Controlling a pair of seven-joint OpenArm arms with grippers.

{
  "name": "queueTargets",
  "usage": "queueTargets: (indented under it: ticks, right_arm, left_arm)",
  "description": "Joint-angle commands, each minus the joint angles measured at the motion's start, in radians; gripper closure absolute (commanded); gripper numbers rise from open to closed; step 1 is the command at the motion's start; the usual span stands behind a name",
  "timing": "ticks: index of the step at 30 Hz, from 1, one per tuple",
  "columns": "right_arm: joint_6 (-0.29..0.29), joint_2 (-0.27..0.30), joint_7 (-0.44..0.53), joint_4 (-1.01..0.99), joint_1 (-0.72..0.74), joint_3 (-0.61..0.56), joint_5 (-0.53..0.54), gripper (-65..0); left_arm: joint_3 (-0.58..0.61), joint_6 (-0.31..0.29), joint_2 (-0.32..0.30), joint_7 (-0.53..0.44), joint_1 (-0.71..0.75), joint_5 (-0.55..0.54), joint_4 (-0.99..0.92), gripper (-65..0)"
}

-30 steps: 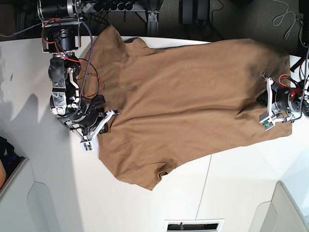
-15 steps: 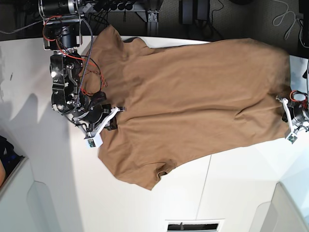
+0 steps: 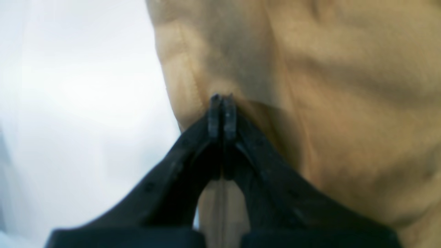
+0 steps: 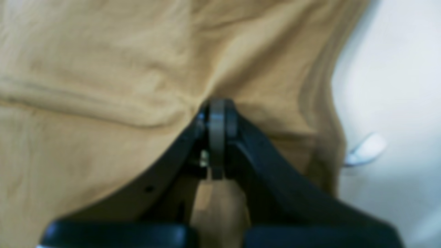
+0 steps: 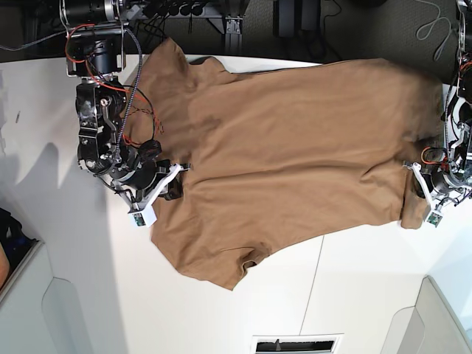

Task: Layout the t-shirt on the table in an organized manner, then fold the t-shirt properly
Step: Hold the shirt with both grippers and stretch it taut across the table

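Shifted since a second ago, the left gripper (image 5: 426, 193) has swung out toward the table's side on the right of the base view and come partway back, and the cloth corner beside it now bunches and hangs in a narrow flap. From where I stand, its fingertips are together, right on the shirt near that outer corner; whether any cloth is pinched between them I cannot tell. Over on the other side, the right gripper (image 5: 168, 190) also has its tips closed, resting at the shirt's opposite side, and again I cannot tell if fabric is caught. Between and beyond the two grippers spreads the t-shirt (image 5: 295, 147), tan-brown and creased, reaching to the table's far edge, with a rumpled part poking toward the near edge. Around it lies the white table (image 5: 221, 324), a thin seam running from the cloth toward a dark slot (image 5: 295, 345) at the near edge.
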Motion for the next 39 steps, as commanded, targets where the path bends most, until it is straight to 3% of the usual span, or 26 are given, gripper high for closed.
queueTargets:
  ticks: [1, 9, 14, 19, 24, 30, 37, 39]
  right_arm:
    - [0.008, 0.005, 0.038, 0.02, 0.028, 0.014, 0.011, 0.0]
    - [0.007, 0.005, 0.075, 0.021, 0.027, 0.093, 0.015, 0.0]
    - [0.008, 0.002, 0.087, 0.021, 0.027, 0.106, 0.107, 0.0]
    - [0.009, -0.027, 0.128, 0.021, 0.028, 0.102, 0.113, 0.0]
    - [0.011, -0.06, 0.132, -0.004, 0.06, 0.057, 0.021, 0.0]
    - [0.007, -0.06, 0.132, -0.078, 0.121, -0.01, -0.132, 0.0]
    - [-0.01, -0.014, 0.158, -0.163, 0.142, -0.01, -0.167, 0.0]
    - [-0.044, 0.008, 0.158, -0.167, 0.141, -0.009, -0.17, 0.0]
  left_arm:
    - [0.001, -0.002, -0.001, 0.028, -0.019, 0.012, -0.013, 0.0]
    - [0.001, 0.0, 0.064, 0.031, -0.15, 0.024, -0.202, 0.0]
    - [0.002, 0.0, 0.121, 0.032, -0.224, 0.025, -0.278, 0.0]
    - [0.003, 0.0, 0.131, 0.054, -0.267, 0.028, -0.291, 0.0]
    - [0.003, 0.045, 0.129, 0.097, -0.289, 0.029, -0.291, 0.0]
    - [0.003, 0.045, 0.128, 0.134, -0.291, 0.028, -0.291, 0.0]
    - [0.003, 0.045, 0.129, 0.144, -0.291, 0.028, -0.291, 0.0]
    - [0.003, 0.045, 0.129, 0.151, -0.291, 0.028, -0.291, 0.0]
